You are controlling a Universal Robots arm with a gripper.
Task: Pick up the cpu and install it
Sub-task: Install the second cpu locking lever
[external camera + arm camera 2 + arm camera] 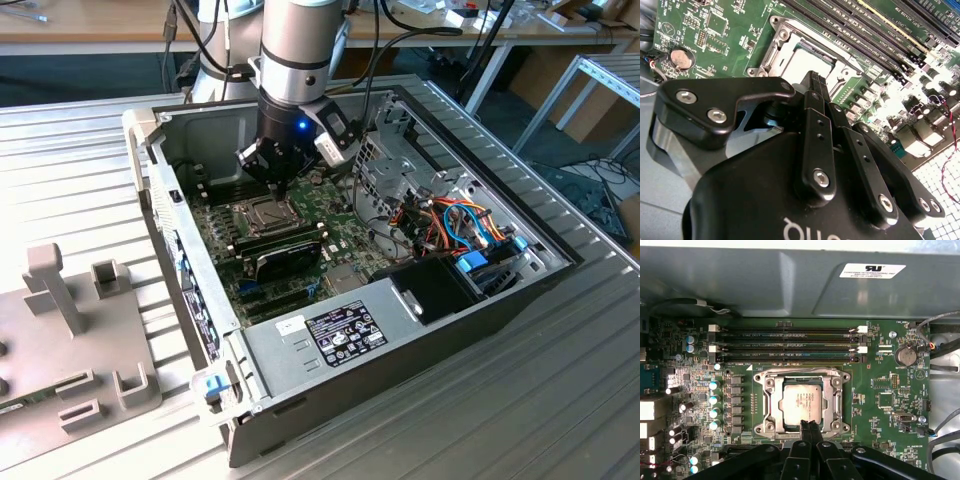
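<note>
place: lab/workshop | evidence: slatted metal bench (560,400), opened computer case (420,330), cabled desks (90,25)

Around me — a ribbed metal bench in a busy workshop

I'm over a pale grey work surface (70,170) of long parallel ribs, evenly lit. On the exterior view's left sits a grey fixture block (75,330) with upright posts and slots. Behind runs a wooden bench (90,25) with cables (420,35) trailing off its edge. On the exterior view's right there's dark blue-grey floor (520,120), a pale metal frame (600,75) and a cardboard box (545,70) — more cables lie loose beside them.
</note>
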